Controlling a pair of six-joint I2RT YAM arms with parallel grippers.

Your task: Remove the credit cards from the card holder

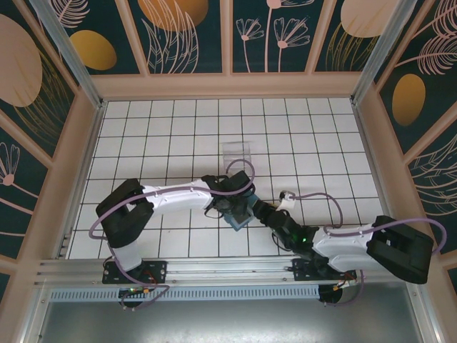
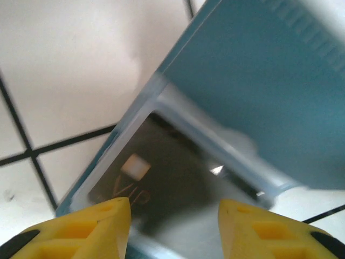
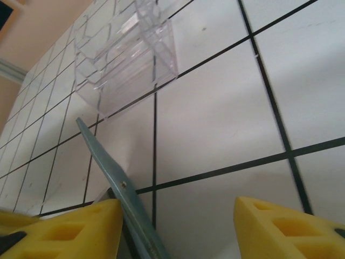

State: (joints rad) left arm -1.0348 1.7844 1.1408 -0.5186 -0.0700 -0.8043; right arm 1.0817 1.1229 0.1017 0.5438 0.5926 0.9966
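Top external: white tiled table (image 1: pixel 307 136) inside floral teal panels (image 1: pixel 189 36), both arms' jaws apart at the card holder (image 1: pixel 237 221).

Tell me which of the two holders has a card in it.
The teal-blue card holder: a dark VIP card lies in its pocket. The clear plastic stand looks empty.

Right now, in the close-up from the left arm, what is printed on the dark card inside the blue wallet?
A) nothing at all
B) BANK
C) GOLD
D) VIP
D: the dark card lying in the teal card holder bears the letters VIP next to its pale chip.
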